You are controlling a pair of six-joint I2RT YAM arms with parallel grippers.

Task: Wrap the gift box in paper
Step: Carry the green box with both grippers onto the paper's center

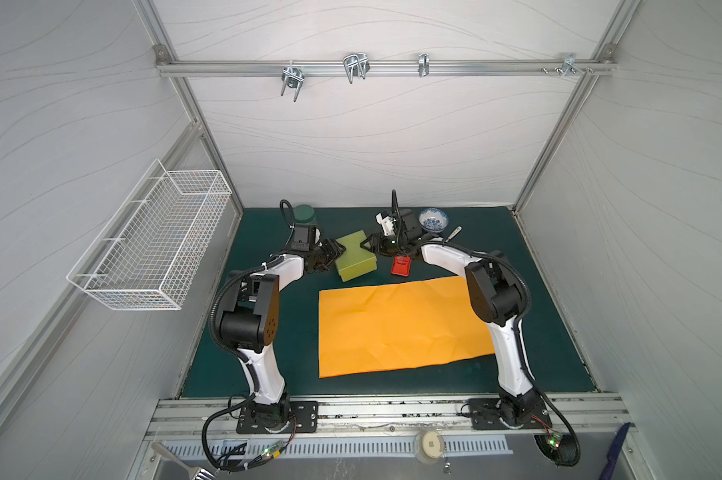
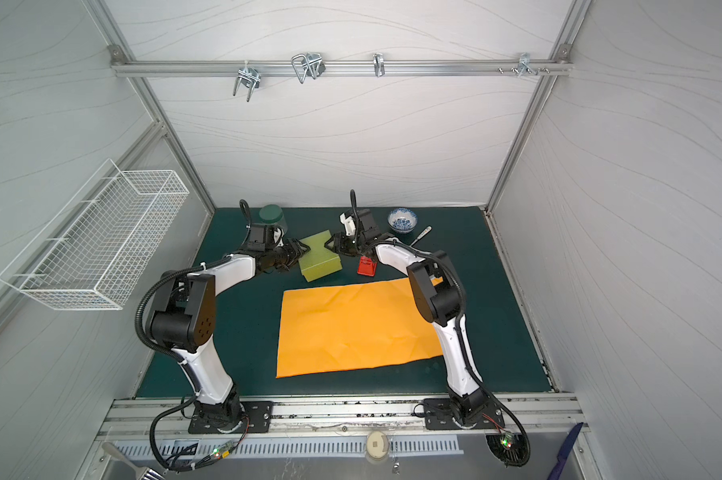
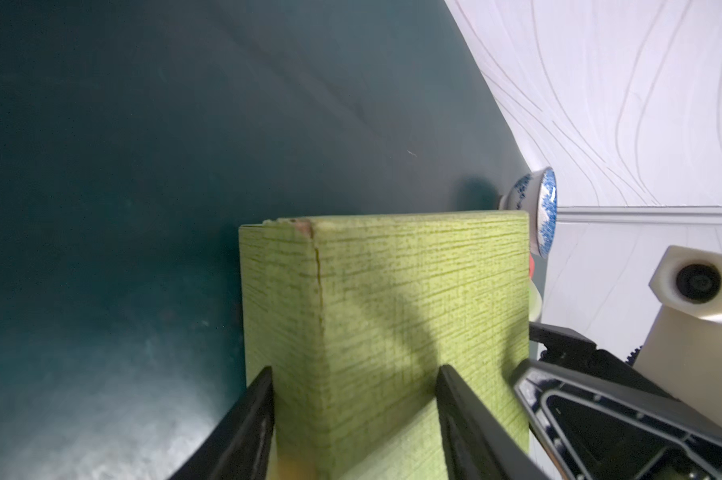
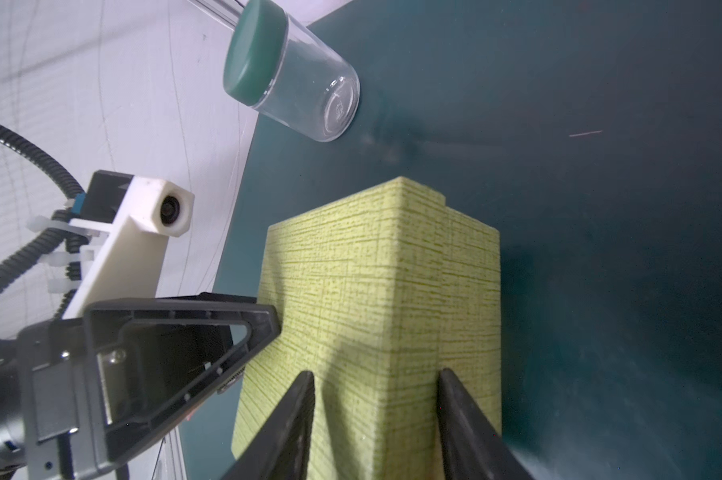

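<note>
The gift box [image 1: 356,258] is sitting toward the back of the green worktop [image 1: 268,357]. It is just beyond the far long edge of the paper [image 1: 396,328] and not touching it. The paper is lying open and flat across the middle of the worktop, showing faint creases. In both top views the left claw [image 1: 339,250] is reaching in at the box's left side and the right claw [image 1: 368,245] at its right side, the two facing each other across the lid. In the left wrist view the left claw's fingers [image 3: 255,415] are standing apart with a corner edge of the box between them. In the right wrist view the right claw's fingers [image 4: 297,415] are straddling a corner edge in the same way. I cannot tell whether either claw is actually pinching the box or only lying against it. A red tape dispenser [image 1: 401,266] is standing just right of the box. A clear jar with a green lid [image 1: 305,214] is standing behind the left claw, and a blue-and-white bowl [image 1: 432,219] is sitting near the back wall.
</note>
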